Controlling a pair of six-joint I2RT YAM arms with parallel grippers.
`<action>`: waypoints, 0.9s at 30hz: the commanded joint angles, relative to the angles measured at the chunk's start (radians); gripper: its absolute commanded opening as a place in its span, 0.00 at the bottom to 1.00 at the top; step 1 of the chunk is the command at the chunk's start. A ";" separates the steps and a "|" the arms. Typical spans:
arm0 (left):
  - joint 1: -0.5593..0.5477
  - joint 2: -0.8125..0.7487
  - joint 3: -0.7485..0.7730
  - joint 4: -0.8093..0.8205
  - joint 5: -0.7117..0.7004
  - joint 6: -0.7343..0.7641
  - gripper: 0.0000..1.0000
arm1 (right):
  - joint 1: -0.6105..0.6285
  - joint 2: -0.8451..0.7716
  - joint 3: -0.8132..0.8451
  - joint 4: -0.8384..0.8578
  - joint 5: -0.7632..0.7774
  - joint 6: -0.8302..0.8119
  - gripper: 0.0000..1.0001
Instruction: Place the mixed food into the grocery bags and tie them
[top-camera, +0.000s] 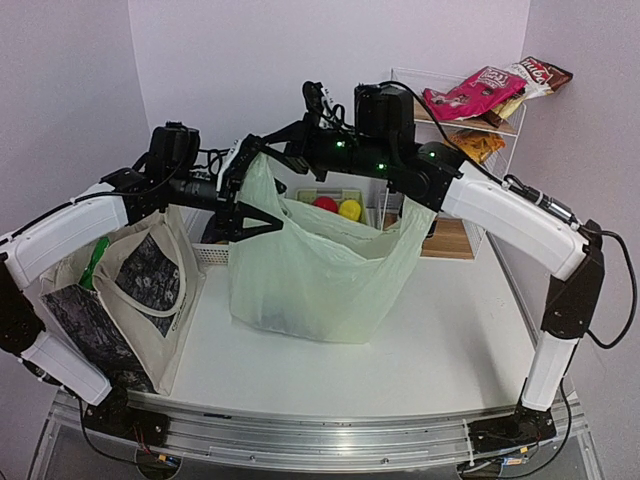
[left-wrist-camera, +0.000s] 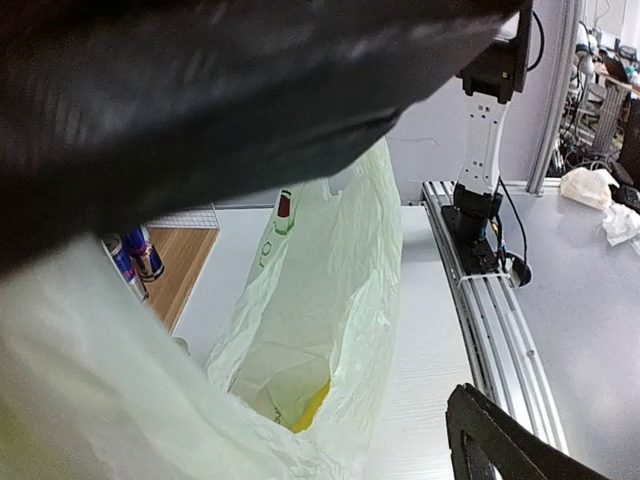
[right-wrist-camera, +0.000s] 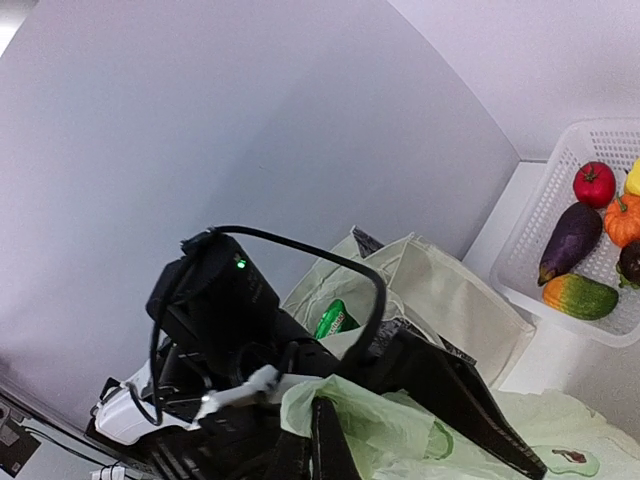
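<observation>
The pale-green plastic grocery bag (top-camera: 310, 275) stands mid-table, mouth held up. My right gripper (top-camera: 266, 152) (right-wrist-camera: 320, 432) is shut on the bag's left handle (right-wrist-camera: 345, 405). My left gripper (top-camera: 260, 208) (left-wrist-camera: 415, 260) stands open just below, with bag film between its spread fingers; one finger (left-wrist-camera: 495, 440) shows low right. A yellow banana (left-wrist-camera: 313, 405) lies inside the bag. The cream canvas tote (top-camera: 135, 290) (right-wrist-camera: 450, 300) stands at the left with a green packet (top-camera: 95, 262) (right-wrist-camera: 335, 318) inside. An orange crisp packet (top-camera: 475, 145) sits on the rack, and drink cans (left-wrist-camera: 135, 255) on a wooden shelf.
A white wire rack (top-camera: 510, 140) at the back right holds a pink crisp packet (top-camera: 480, 90). A basket behind the bag holds red and yellow pieces (top-camera: 337, 208). A white basket (right-wrist-camera: 520, 270) holds an eggplant (right-wrist-camera: 570, 240) and other vegetables.
</observation>
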 joint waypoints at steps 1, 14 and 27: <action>0.022 -0.004 -0.064 0.182 0.061 -0.144 0.80 | -0.001 -0.077 -0.012 0.116 0.012 -0.004 0.00; 0.022 0.007 -0.231 0.500 0.124 -0.378 0.27 | -0.006 -0.137 -0.081 0.116 0.024 -0.052 0.00; 0.079 0.037 -0.243 0.587 0.191 -0.496 0.00 | -0.111 -0.043 0.144 -0.303 -0.183 -0.308 0.55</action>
